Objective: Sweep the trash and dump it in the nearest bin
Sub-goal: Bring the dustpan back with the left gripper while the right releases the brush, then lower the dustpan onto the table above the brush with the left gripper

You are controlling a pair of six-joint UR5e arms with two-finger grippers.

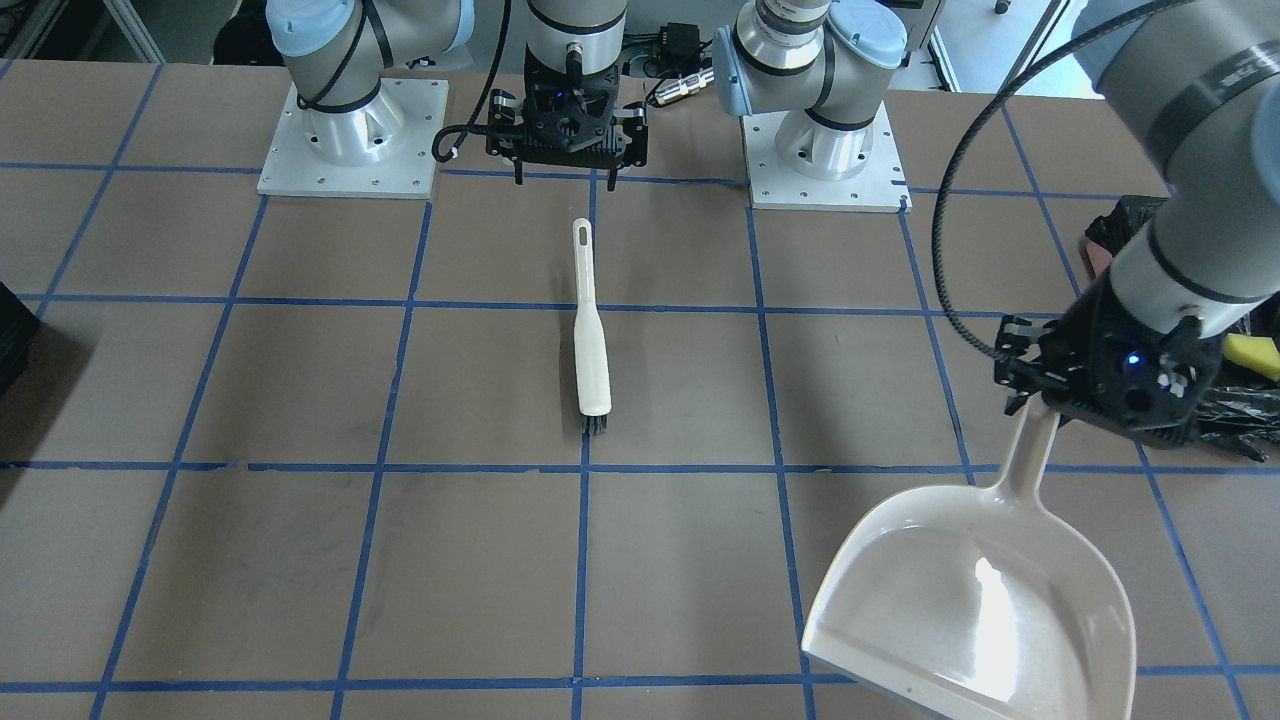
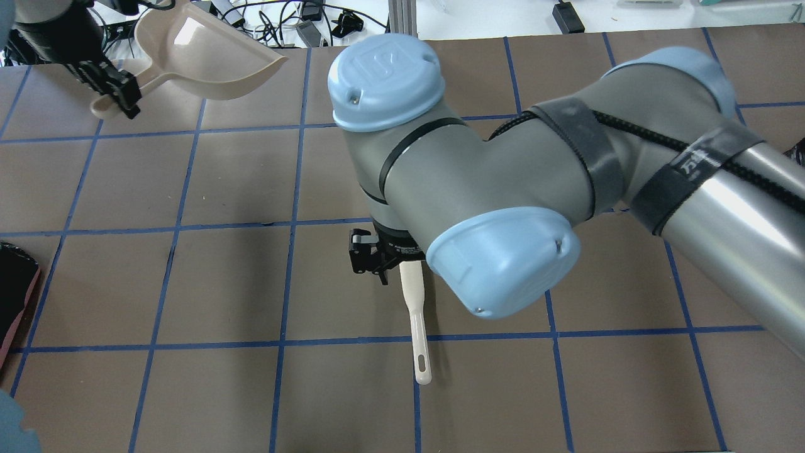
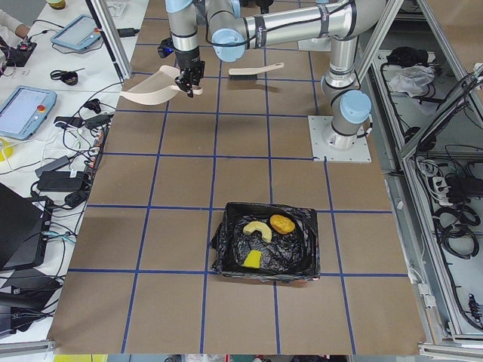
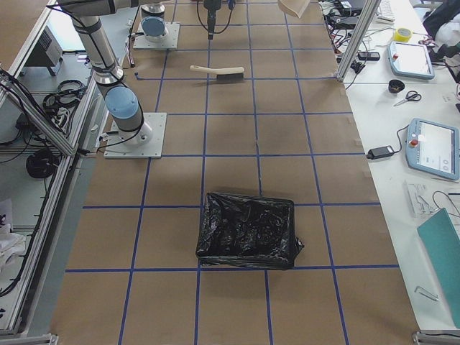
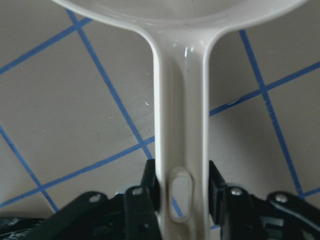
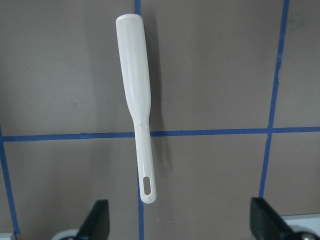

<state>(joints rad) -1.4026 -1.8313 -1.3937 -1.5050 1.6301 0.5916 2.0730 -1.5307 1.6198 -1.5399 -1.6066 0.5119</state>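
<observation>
My left gripper (image 1: 1038, 398) is shut on the handle of the white dustpan (image 1: 980, 600) and holds it raised and tilted; the pan looks empty. In the left wrist view the handle (image 5: 181, 150) sits between both fingers. The bin (image 3: 264, 243), lined with a black bag, holds the brown lump (image 3: 282, 223), the tan croissant piece (image 3: 256, 230) and the yellow-green wedge (image 3: 253, 259). The wedge also shows beside the left wrist (image 1: 1255, 352). My right gripper (image 6: 180, 222) is open, above the handle end of the white brush (image 6: 137, 100), which lies flat on the table.
A second black-lined bin (image 4: 248, 230) stands near the table's other end; nothing shows in it. The two arm bases (image 1: 350, 140) stand on plates at the robot's side. Blue tape lines grid the brown table (image 1: 300, 560).
</observation>
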